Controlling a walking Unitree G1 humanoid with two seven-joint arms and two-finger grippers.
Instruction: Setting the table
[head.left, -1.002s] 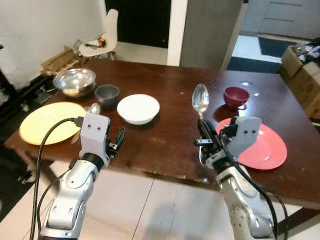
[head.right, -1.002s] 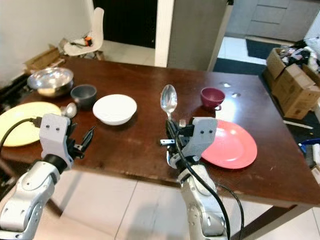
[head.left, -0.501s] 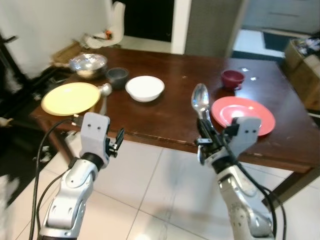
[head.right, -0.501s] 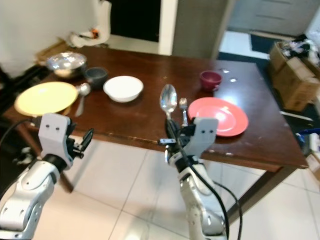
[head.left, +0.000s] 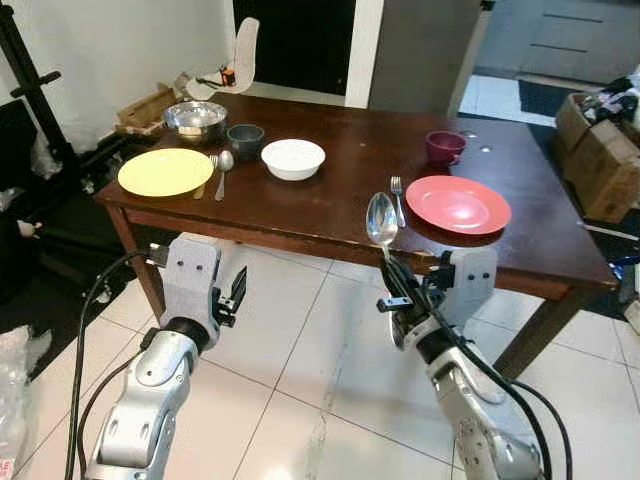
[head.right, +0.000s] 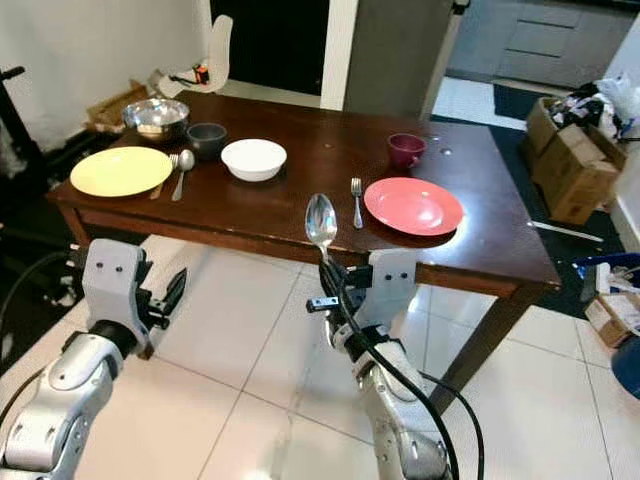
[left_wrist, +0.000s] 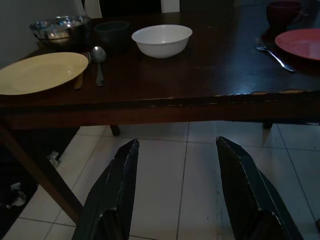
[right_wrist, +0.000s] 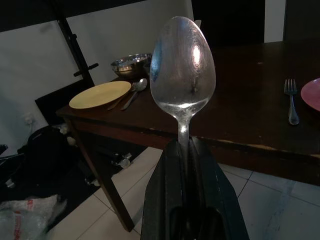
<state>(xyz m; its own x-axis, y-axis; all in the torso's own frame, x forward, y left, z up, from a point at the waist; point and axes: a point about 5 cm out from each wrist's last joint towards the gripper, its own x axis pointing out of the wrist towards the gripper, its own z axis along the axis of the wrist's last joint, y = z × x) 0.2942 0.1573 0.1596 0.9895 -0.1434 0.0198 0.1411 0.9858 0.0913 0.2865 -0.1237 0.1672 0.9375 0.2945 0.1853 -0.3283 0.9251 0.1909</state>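
The right gripper pinches a spoon upright, off the table. The left gripper hangs spread apart, holding nothing

The spoon handle disappears between the closed fingers of the right gripper, and the red plate at the table's near edge is cut off by the frame.
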